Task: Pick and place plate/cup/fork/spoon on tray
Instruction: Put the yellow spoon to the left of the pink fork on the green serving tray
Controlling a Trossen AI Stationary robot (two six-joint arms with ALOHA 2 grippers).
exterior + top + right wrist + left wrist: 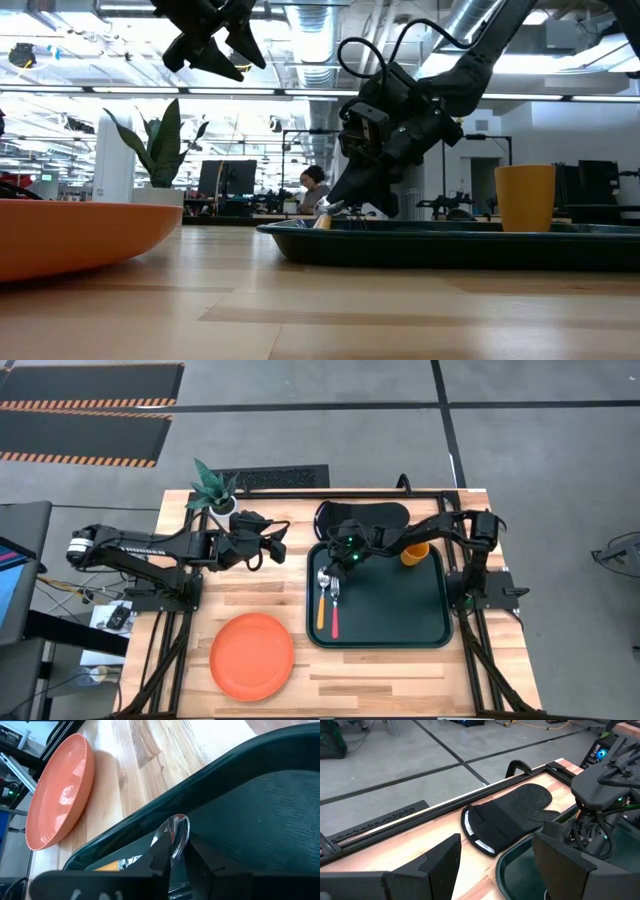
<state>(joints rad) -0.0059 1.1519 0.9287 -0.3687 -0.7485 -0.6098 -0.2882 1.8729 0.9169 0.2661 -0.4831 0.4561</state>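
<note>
The dark tray (400,632) lies right of the table's middle. The orange cup (414,553) stands upright in its far right part. The spoon (321,605) and the red-handled fork (334,618) lie side by side along the tray's left rim, handles toward the near edge. The orange-red plate (252,655) rests on the wood to the tray's near left. My right gripper (337,568) is low over the tray's far left corner, shut on the spoon's bowl end. My left gripper (280,548) is open and empty, raised left of the tray. My right gripper has the spoon's silver bowl (176,827) in the narrow gap between its two fingers (160,855). The fingers slant down from the tray's far right side. The bowl end shows just above the tray's rim (330,208), and the orange-yellow handle (107,866) slopes down into the tray.
A dark oven mitt (365,515) lies beyond the tray's far edge. A white plant pot (222,503) stands at the far left of the table. Bare wood shows around the plate and along the near edge. A person shows in the room beyond (314,185).
</note>
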